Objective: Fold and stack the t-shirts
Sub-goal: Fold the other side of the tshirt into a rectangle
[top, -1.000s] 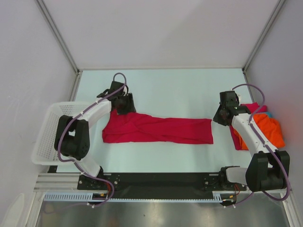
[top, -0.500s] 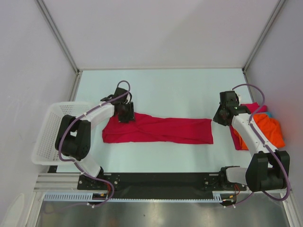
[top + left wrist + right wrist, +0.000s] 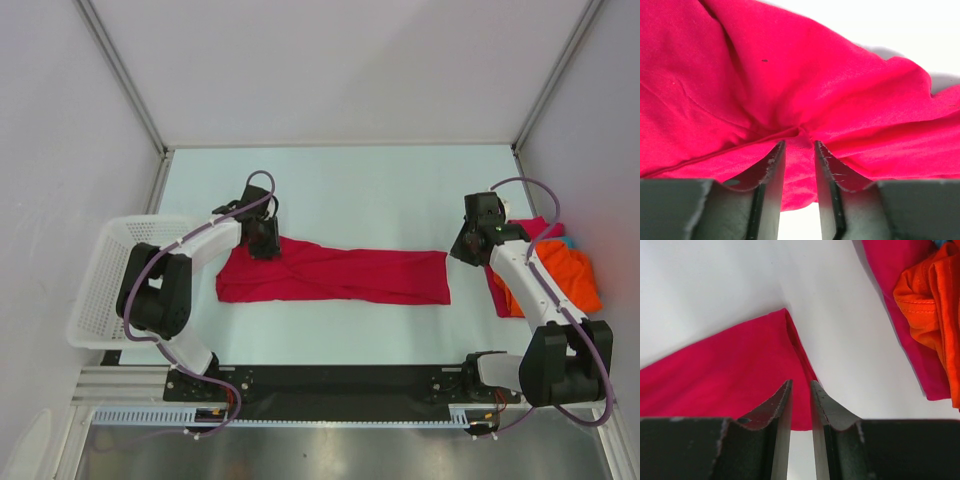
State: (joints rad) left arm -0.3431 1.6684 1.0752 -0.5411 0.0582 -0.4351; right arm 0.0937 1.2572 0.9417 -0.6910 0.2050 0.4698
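Your left gripper (image 3: 799, 144) is still closing over the red shirt (image 3: 740, 75), with no pinch held yet. In the left wrist view the creases run in to the fingertips and cloth shows through the narrow gap. From above, the fingertips are over the shirt's left part, in from its corner. The shirt lies as a long folded strip across the middle of the table (image 3: 380, 190), towards your right arm.

Your right gripper (image 3: 800, 385) hangs over the strip's right end. Its jaws are a slit apart and hold nothing; red cloth and bare table show through the gap. Its tips do not touch the cloth.

Just right of it lies a pile, apart from the red shirt: an orange shirt (image 3: 935, 300) on top of a magenta shirt (image 3: 890, 260). Only a sliver of a teal shirt (image 3: 567, 241) shows, and your right arm hides part of the pile from above. The left wrist view is mostly red cloth, but the shirt's upper edge and part of its lower edge show against the white table.

The basket (image 3: 95, 290) sits at the far left, beside your left arm.
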